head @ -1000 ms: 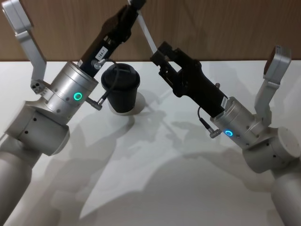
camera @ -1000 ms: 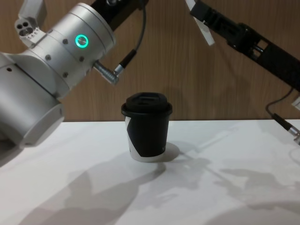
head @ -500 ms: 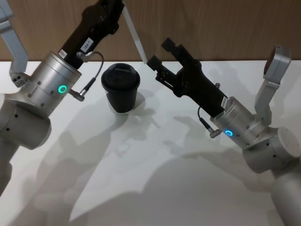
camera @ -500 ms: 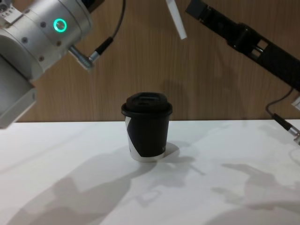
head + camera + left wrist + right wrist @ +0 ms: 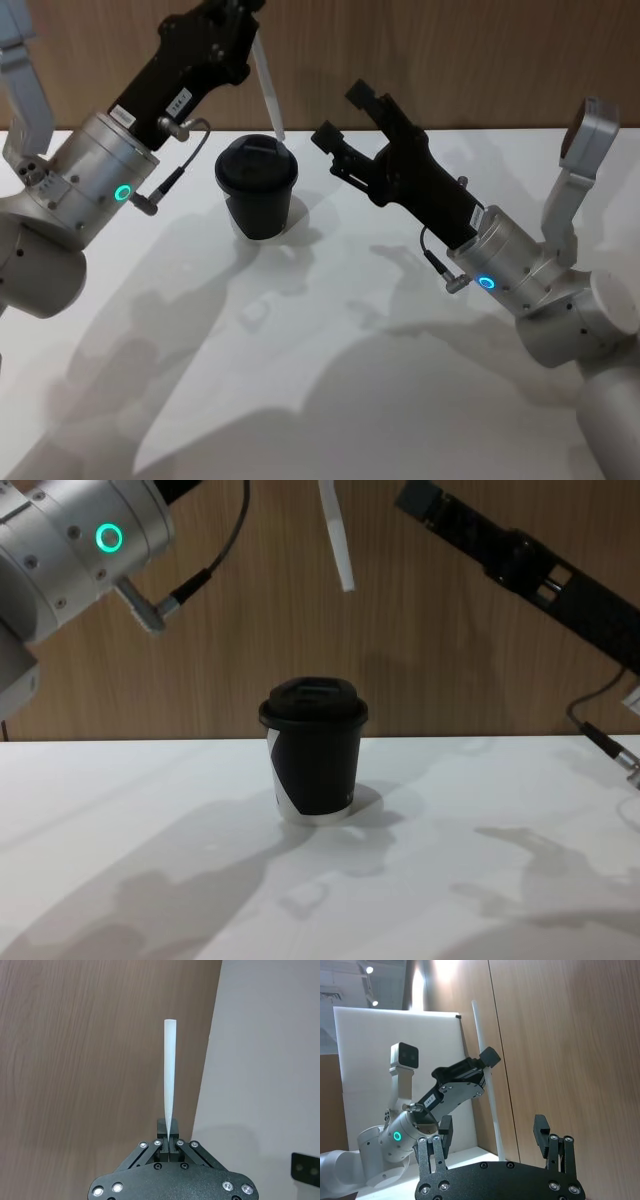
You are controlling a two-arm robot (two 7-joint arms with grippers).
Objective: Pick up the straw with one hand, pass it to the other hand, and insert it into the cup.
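My left gripper (image 5: 245,15) is raised behind the cup and shut on the upper part of the white straw (image 5: 268,95). The straw hangs steeply down, its lower end just above the back rim of the cup's lid. In the left wrist view the straw (image 5: 169,1075) juts straight out from the shut fingertips. The black lidded cup (image 5: 257,188) stands upright on the white table (image 5: 350,360); the chest view shows the straw end (image 5: 337,540) well above the cup (image 5: 315,750). My right gripper (image 5: 343,115) hovers to the right of the cup, open and holding nothing.
A wooden wall (image 5: 450,650) rises right behind the table. Both forearms lean in over the table on either side of the cup. In the right wrist view the left gripper (image 5: 470,1077) and the straw (image 5: 485,1055) stand beyond my open right fingers.
The left gripper has swung left with the straw, away from the right gripper, and the straw's lower end has come over the cup's lid. The right gripper has barely moved.
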